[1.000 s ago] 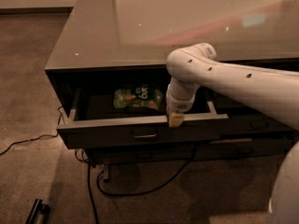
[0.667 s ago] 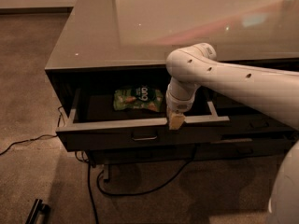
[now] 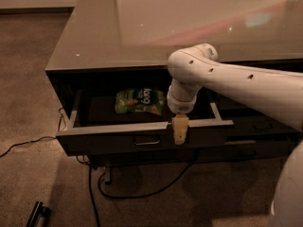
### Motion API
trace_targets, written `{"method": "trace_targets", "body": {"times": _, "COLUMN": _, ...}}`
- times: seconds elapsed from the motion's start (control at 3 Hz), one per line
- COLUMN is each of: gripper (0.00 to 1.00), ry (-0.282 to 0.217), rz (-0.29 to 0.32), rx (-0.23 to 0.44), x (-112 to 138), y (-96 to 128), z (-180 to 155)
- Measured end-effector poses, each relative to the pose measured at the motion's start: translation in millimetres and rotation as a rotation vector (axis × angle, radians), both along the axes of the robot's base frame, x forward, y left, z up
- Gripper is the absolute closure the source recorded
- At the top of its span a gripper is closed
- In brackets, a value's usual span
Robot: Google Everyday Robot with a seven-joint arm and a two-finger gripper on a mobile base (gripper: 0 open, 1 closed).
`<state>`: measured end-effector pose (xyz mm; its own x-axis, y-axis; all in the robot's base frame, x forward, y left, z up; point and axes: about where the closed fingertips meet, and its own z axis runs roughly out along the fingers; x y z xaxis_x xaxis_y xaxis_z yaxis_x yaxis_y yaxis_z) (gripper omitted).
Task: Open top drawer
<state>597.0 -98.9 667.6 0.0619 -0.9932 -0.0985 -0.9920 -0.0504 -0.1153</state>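
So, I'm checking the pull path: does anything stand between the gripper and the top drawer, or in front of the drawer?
Nothing visible does. The gripper sits against the front edge of the top drawer, beside its handle. The drawer is already out; ahead of it is open space, with cables low on the floor beneath.

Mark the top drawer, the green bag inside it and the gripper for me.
top drawer (image 3: 104, 142), camera view, on the left part of its dark front panel.
green bag (image 3: 139, 101), camera view, on the middle of the bag.
gripper (image 3: 180, 137), camera view, on its lower end, at the drawer's front edge.
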Motion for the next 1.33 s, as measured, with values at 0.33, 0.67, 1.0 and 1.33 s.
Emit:
{"method": "trace_targets", "body": {"times": 0.33, "gripper": 0.0, "ry": -0.012, "rz": 0.019, "rx": -0.005, "x": -1, "y": 4, "z": -1}}
{"method": "trace_targets", "body": {"times": 0.67, "gripper": 0.0, "ry": -0.027, "rz": 0.031, "rx": -0.009, "x": -8, "y": 3, "z": 0}}
{"method": "trace_targets", "body": {"times": 1.0, "gripper": 0.0, "ry": -0.055, "rz": 0.028, "rx": -0.007, "x": -9, "y": -3, "z": 7}}
{"method": "trace_targets", "body": {"times": 1.33, "gripper": 0.0, "ry": -0.073, "rz": 0.026, "rx": -0.005, "x": -7, "y": -5, "z": 13}}
